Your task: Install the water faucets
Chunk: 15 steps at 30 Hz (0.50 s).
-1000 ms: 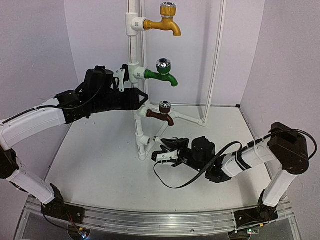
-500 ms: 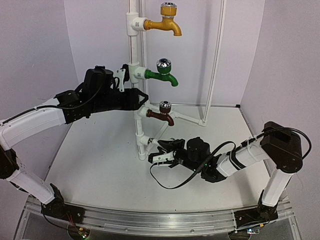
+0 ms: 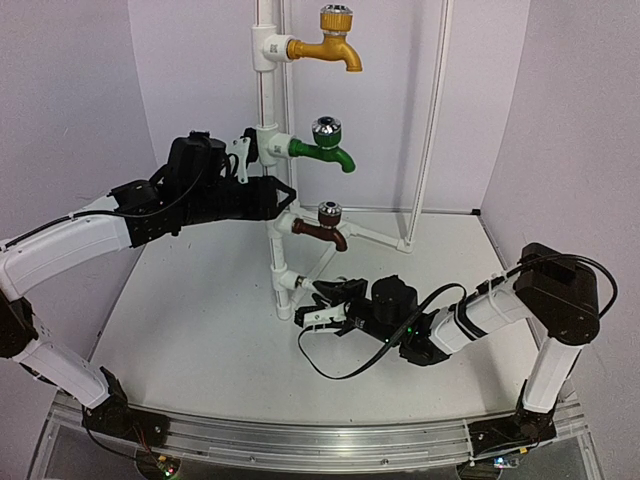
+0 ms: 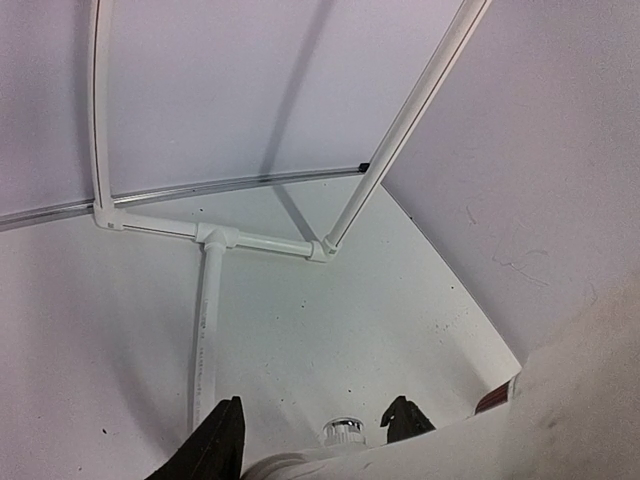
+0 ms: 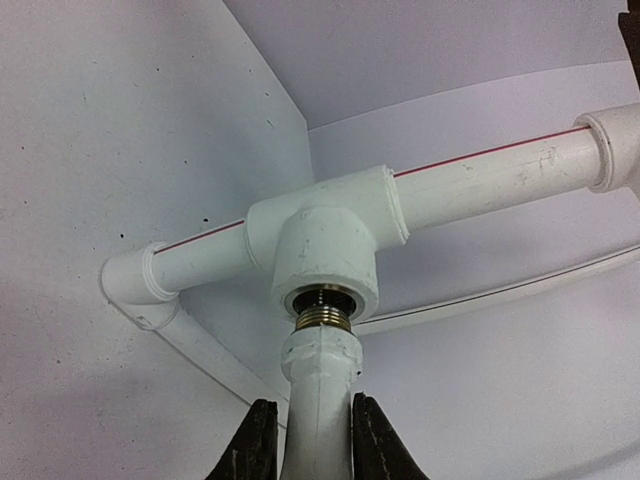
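- The white faucet (image 5: 318, 400) is pinched in the narrow jaws of the right gripper (image 5: 312, 428), low down, just above the worktop (image 3: 190, 330); its long axis runs straight ahead from the jaws into the mouth of the bottom T-fitting (image 5: 325, 240)
- Its brass thread (image 5: 320, 316) meets that mouth, with some rings showing; I judge it needs turning about this axis
- The right arm (image 3: 480, 310) is the nearer one; it lies low and almost level
- The left gripper (image 3: 243, 158) is higher; its jaws are half-closed around the upright pipe (image 3: 267, 100), seemingly to steady it
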Each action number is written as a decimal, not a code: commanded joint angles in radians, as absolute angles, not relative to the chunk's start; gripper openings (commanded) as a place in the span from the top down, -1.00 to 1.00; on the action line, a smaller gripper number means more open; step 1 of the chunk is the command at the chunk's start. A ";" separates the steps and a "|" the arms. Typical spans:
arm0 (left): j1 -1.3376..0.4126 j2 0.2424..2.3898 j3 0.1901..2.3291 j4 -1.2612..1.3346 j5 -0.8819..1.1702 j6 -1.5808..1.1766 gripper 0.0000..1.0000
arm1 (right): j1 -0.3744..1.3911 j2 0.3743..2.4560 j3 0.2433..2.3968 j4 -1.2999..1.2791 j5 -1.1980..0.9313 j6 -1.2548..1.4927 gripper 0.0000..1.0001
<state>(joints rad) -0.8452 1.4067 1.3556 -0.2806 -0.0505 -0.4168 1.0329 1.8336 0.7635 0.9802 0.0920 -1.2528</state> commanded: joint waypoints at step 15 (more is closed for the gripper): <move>-0.836 1.402 1.396 -0.378 -0.032 -0.398 1.00 | 1.043 1.800 0.786 1.091 0.036 -1.157 1.00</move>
<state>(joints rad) -0.8433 1.4067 1.3560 -0.2806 -0.0460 -0.4152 1.0339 1.8336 0.7635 0.9952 0.0573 -1.1923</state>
